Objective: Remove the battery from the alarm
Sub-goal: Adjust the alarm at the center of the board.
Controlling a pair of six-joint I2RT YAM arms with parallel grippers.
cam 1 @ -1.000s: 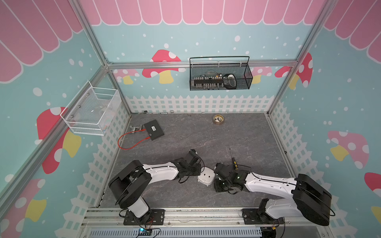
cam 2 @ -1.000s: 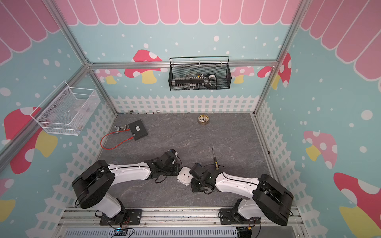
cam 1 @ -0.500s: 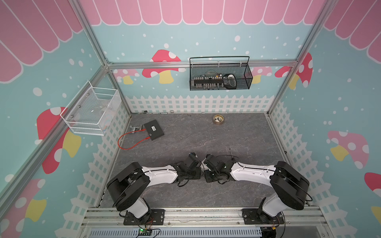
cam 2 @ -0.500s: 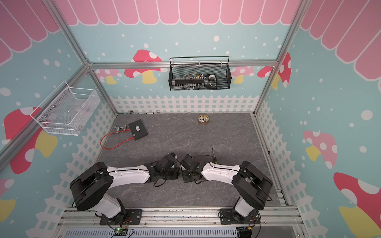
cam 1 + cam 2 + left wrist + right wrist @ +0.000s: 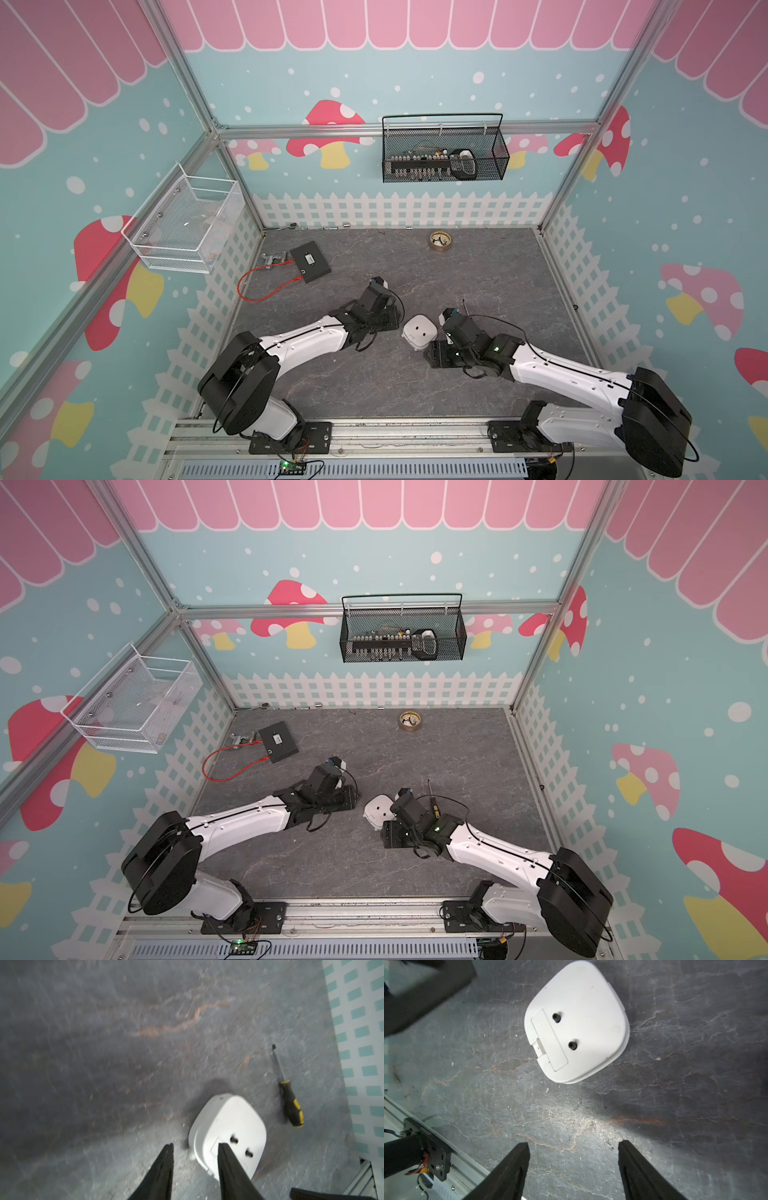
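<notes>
The alarm (image 5: pixel 419 332) (image 5: pixel 379 810) is a white rounded-square clock lying face down on the grey floor between my two arms. Its plain back (image 5: pixel 577 1022) faces up, with two dark knobs and a rectangular white cover (image 5: pixel 549 1040) seated in it. The battery is hidden. My left gripper (image 5: pixel 195 1146) (image 5: pixel 395 322) is open and empty beside the alarm (image 5: pixel 228 1126), with one finger over its near edge. My right gripper (image 5: pixel 573 1144) (image 5: pixel 432 356) is wide open over bare floor, a short way from the alarm.
A black-and-yellow screwdriver (image 5: pixel 291 1105) (image 5: pixel 434 806) lies just beyond the alarm, by the right arm. Far back are a brass dish (image 5: pixel 440 241) and a black box (image 5: pixel 311 262) with a red cable. Wire baskets (image 5: pixel 444 153) (image 5: pixel 187 224) hang on the walls.
Both grippers have opened and drawn back from the alarm, where they met half a second ago. The alarm now lies free on the floor between them.
</notes>
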